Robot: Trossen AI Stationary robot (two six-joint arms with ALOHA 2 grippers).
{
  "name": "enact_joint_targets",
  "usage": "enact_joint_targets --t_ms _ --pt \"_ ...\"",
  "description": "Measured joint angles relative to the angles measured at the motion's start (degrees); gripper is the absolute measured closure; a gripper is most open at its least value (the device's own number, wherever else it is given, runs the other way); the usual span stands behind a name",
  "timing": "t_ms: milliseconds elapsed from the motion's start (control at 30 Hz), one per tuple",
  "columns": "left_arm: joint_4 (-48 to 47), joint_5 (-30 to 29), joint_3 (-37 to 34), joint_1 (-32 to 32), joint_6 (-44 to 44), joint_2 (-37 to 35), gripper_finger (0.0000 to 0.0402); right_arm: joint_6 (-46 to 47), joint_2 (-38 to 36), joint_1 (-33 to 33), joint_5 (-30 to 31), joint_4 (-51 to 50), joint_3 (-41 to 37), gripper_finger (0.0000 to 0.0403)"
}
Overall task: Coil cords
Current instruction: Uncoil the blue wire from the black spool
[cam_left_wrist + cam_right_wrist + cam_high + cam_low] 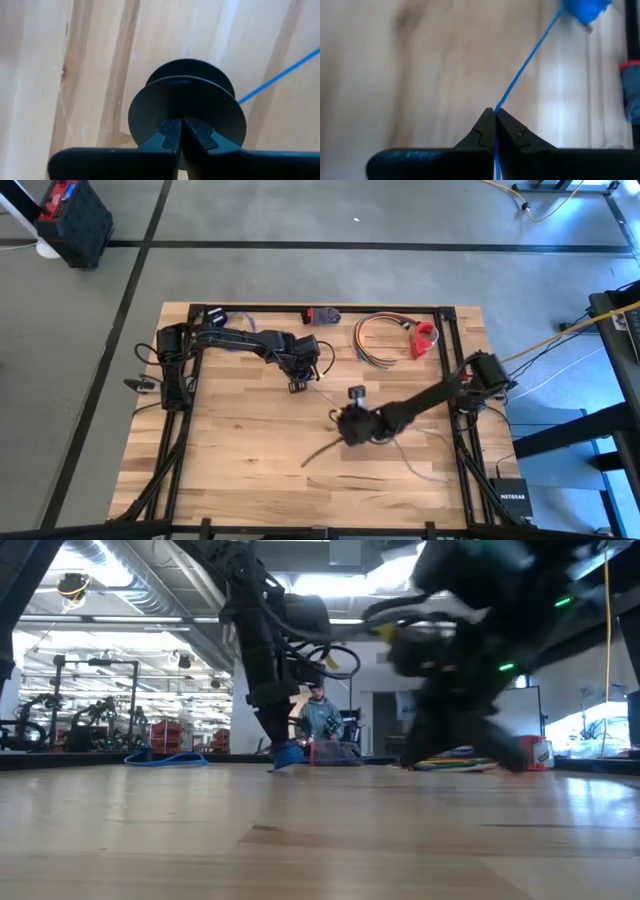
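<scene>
1. the left pincer point(181, 134) is pressed together on the black round disc point(187, 107), its fingertips at the disc's middle just above the worktop point(100, 75). in the high view this pincer point(298, 383) sits toward the far middle of the worktop.
2. the right pincer point(495, 122) is closed on the thin wire point(525, 65), which passes between its fingertips and runs off taut across the wood. in the high view it point(352, 423) is near the worktop's centre, well apart from the left one.
3. a bundle of coloured cords point(375, 340) with a red piece point(426, 338) lies at the far right edge; the small dark block point(357, 392) between the arms is the right arm's wrist camera.
4. the wire point(325, 387) is very thin, and more of it trails loosely over the right half of the worktop.
</scene>
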Motion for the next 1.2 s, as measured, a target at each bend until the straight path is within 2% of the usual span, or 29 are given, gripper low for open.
enact_joint_targets --t_ms 167,333,600,867,933,1067,1133,1200 --pt "-0.67 -0.27 -0.1 0.19 -0.39 0.02 0.0397 8.27 -3.83 6.88 1.58 -13.24 -0.89 0.0401" --pt "-1.14 -0.5 -0.22 0.23 -1.25 0.13 0.04 18.29 -9.79 11.99 1.54 -15.06 -7.51 0.0401" --pt "-2.27 -0.72 -0.31 0.06 -2.09 0.13 0.0398 44.83 -23.69 22.48 0.97 -28.3 -16.83 0.0401" --pt "-1.38 0.17 -0.2 -0.09 -2.46 0.13 0.0399 68.09 -36.91 33.21 -0.23 -42.47 -17.48 0.0399" --pt "-1.17 0.35 -0.2 -0.12 -2.48 0.13 0.0399 71.55 -38.56 34.07 -1.01 -42.96 -17.55 0.0398" --pt "-1.49 -0.01 -0.22 -0.12 -2.43 0.13 0.0398 72.49 -39.39 33.13 0.08 -40.15 -17.53 0.0384" --pt "-2.03 -0.99 -0.28 -0.14 -2.15 0.13 0.0398 71.84 -39.5 31.36 -0.24 -39.21 -17.33 0.0367" --pt "-2.12 -0.86 -0.29 -0.13 -2.15 0.13 0.0398 70.83 -39.48 29.34 -3.01 -38.33 -17.29 0.0343"
